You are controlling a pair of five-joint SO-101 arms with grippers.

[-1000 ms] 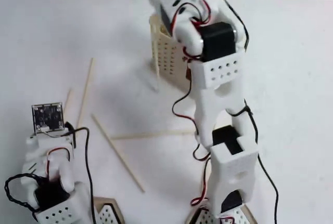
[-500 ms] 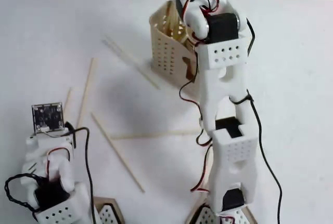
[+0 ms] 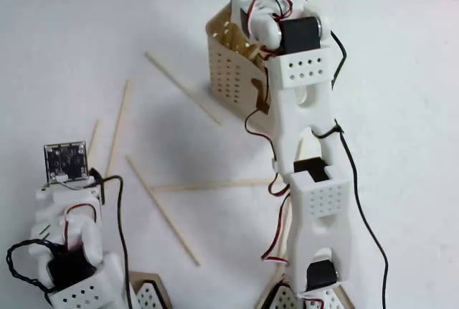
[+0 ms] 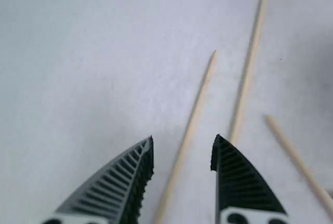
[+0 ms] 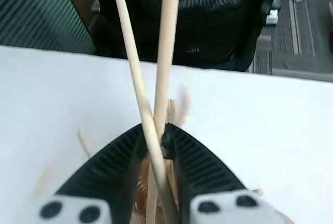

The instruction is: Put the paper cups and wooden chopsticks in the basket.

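Now R jaws pinch 2 thin, pale wooden chopsticks [image 5: 169, 26], crossed, over cream perforated basket [image 3: 229, 79]; L jaws gape.

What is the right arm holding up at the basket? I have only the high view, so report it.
Observer: The right gripper is shut on two chopsticks, which cross where the fingers clamp them.
Operator: Now check the left gripper.
Observer: The left gripper is open over the table. One loose chopstick lies in line with the gap, and neither finger touches it.
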